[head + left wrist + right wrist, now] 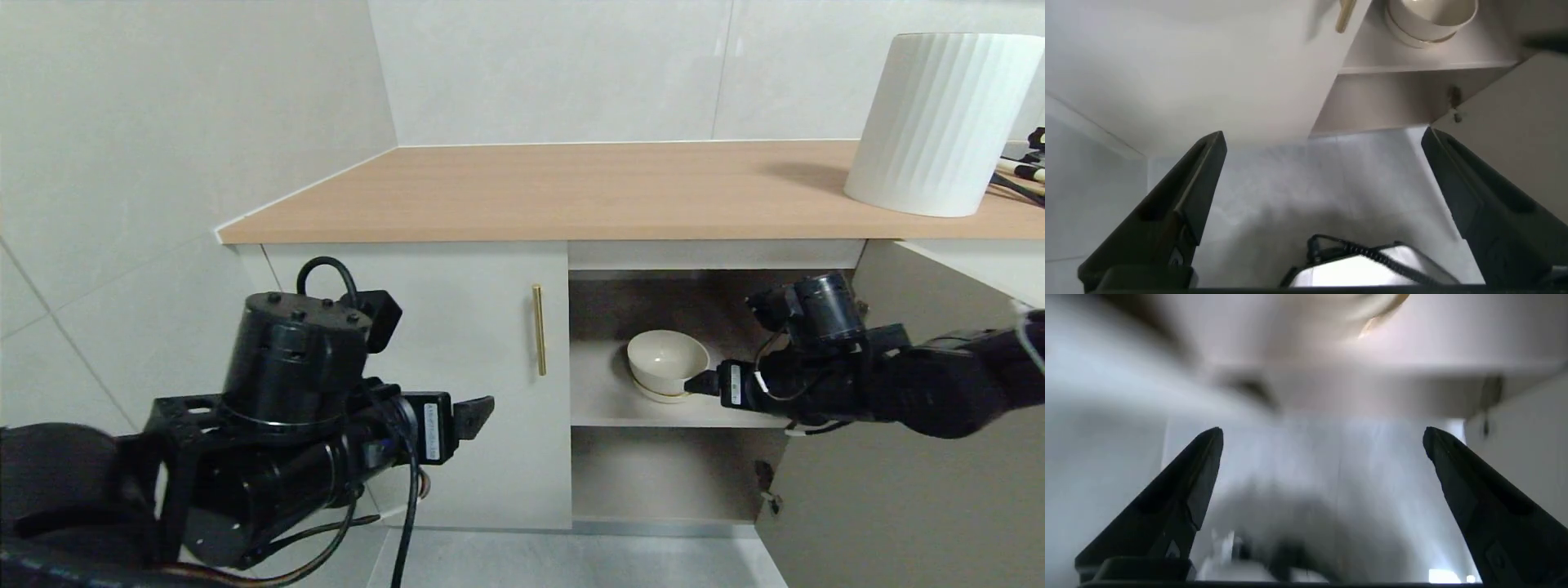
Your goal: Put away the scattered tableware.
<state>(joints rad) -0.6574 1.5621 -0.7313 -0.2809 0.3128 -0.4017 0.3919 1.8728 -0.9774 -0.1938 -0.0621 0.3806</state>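
We judge task nearly done: bowl (668,359) sits on plate (663,395) on middle shelf (600,404) inside cupboard, right door (898,506) swung open. Likely left: draw arm away, shut door.

Right claw (700,382) is out in front of cupboard, drawing back from bowl, fingers spread wide, nothing between them. Tip does not touch bowl.

Left claw (473,412) spread too, empty, before closed left door (457,327), well apart from bowl.
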